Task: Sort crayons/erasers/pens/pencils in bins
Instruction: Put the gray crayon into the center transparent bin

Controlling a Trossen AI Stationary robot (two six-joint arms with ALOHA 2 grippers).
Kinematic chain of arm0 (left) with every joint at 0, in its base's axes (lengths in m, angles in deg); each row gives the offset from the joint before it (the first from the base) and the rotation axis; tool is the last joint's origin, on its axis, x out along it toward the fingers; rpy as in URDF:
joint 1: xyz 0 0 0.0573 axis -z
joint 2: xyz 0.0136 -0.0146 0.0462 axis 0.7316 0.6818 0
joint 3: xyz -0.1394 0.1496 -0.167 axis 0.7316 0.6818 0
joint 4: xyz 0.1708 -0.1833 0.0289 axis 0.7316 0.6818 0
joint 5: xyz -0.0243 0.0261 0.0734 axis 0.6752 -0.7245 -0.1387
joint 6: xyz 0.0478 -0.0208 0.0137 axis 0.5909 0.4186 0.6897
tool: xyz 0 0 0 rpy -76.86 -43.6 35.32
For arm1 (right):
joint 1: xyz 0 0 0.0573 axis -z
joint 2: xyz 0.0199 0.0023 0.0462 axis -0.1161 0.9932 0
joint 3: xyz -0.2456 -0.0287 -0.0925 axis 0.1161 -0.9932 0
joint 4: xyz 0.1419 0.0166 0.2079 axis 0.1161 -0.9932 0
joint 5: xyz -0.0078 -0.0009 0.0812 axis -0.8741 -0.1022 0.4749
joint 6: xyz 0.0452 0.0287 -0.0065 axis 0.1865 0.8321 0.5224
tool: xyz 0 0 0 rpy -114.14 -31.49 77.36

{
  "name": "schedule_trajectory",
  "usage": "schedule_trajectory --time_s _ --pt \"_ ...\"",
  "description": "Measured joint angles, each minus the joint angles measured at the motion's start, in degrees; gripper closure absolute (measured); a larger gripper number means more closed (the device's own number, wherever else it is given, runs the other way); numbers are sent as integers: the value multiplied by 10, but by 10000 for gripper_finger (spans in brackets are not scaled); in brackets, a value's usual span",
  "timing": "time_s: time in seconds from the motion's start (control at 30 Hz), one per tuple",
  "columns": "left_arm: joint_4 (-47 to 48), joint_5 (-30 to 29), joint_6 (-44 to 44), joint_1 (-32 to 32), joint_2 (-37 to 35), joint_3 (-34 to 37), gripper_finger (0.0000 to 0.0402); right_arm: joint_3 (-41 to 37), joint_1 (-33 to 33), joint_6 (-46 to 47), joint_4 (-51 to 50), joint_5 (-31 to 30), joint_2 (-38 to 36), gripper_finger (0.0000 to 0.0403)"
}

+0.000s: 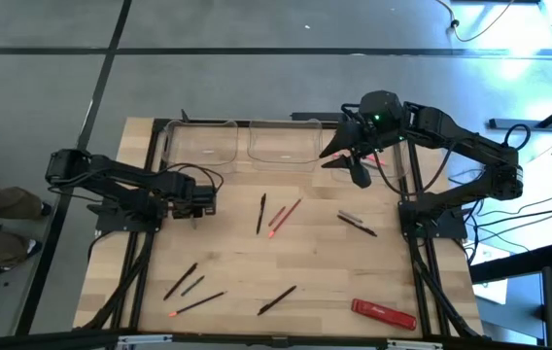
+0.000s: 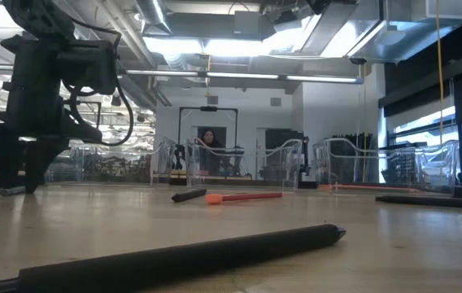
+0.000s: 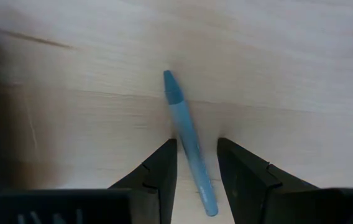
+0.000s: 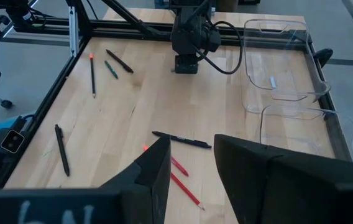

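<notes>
A blue crayon (image 3: 179,112) lies flat on the wooden table (image 1: 315,262). My left gripper (image 3: 196,142) points straight down over it at the table's left (image 1: 203,204), open. One finger stands on each side of the crayon's lower half, and I see no touch. My right gripper (image 4: 192,155) hangs open and empty high above the far right (image 1: 354,167). Black pens lie scattered: one mid-table (image 1: 261,214), one to the right (image 1: 357,225), one near the front (image 1: 276,299). Clear bins (image 1: 198,141) (image 1: 281,141) stand along the far edge.
A red pencil (image 1: 286,216) lies beside the middle pen. More thin sticks (image 1: 189,287) lie at the near left. A flat red bar (image 1: 383,312) lies at the near right. One bin holds a small pale piece (image 4: 273,81). Black frame rails (image 1: 145,253) border the table.
</notes>
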Motion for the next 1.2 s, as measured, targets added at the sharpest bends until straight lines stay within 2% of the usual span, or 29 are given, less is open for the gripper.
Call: schedule_trajectory --time_s 0.13,0.37,0.73,0.93,1.2 --pt "-1 0 12 0 0 0 316 0 0 -1 0 0 0 276" --pt "-1 0 32 0 1 0 391 0 0 -1 0 0 0 276" --pt "-2 -3 71 3 4 -18 398 0 0 -1 0 0 0 276" --pt "-8 -19 109 3 3 -64 399 0 0 -1 -2 0 0 276" --pt "-11 -46 204 2 3 -173 400 0 0 -1 -3 0 0 276"
